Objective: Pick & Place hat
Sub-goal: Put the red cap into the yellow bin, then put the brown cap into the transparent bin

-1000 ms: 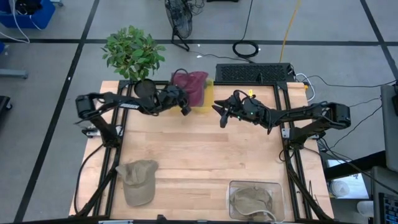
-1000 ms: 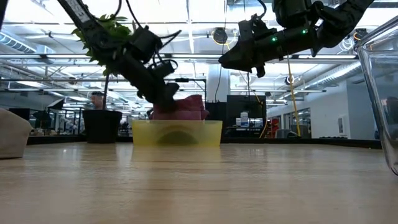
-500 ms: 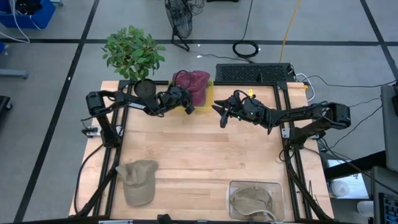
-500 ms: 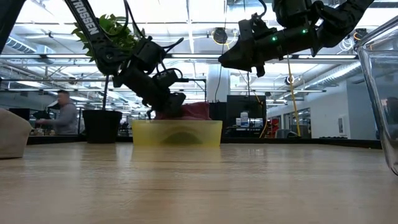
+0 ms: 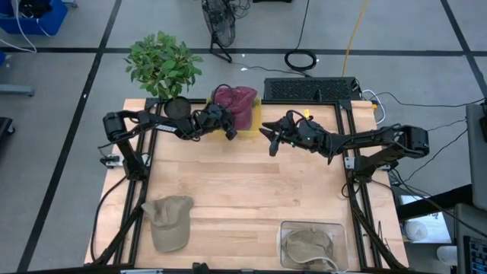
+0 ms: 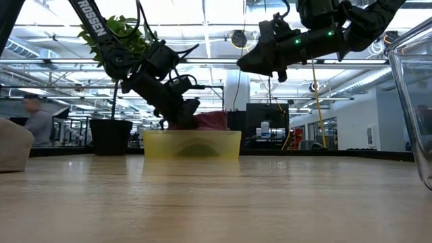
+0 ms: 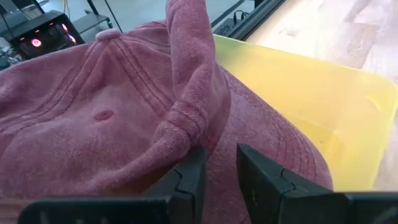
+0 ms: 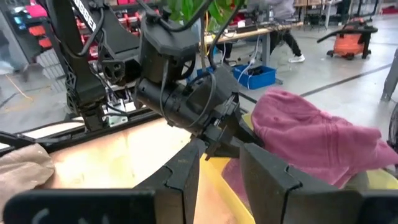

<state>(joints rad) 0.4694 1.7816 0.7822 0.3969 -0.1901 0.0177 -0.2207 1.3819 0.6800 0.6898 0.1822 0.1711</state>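
Observation:
A maroon hat [image 5: 237, 103] lies crumpled in a yellow bin [image 5: 255, 116] at the table's far edge, bulging above the bin's rim [image 6: 192, 135]. My left gripper [image 5: 227, 129] is at the bin's left side, shut on the hat [image 7: 124, 112]. My right gripper [image 5: 268, 138] hovers open to the right of the bin, above the table [image 6: 253, 67], touching nothing. A tan hat [image 5: 167, 221] rests on its brim and crown at the near left of the table. My left gripper pinches a raised fold of the maroon hat's crown [image 7: 186, 130] between its two fingers [image 7: 189, 180]. It comes in slanting down from the table's left [image 6: 185, 108]. The rest of the hat sits in the yellow bin [image 7: 323, 112], and the fold stands up as a ridge beyond the fingers.
A clear container [image 5: 283, 243] at the near right holds another tan hat [image 5: 308, 243]. A potted plant [image 5: 163, 65] stands at the far left corner, close behind the left arm. A black mesh-topped box stands past the far edge. The table's middle is bare wood.
My left arm has moved down at the yellow bin, lowering the maroon hat a little farther into the bin. Since half a second ago it has moved only slightly. My right gripper has not moved.

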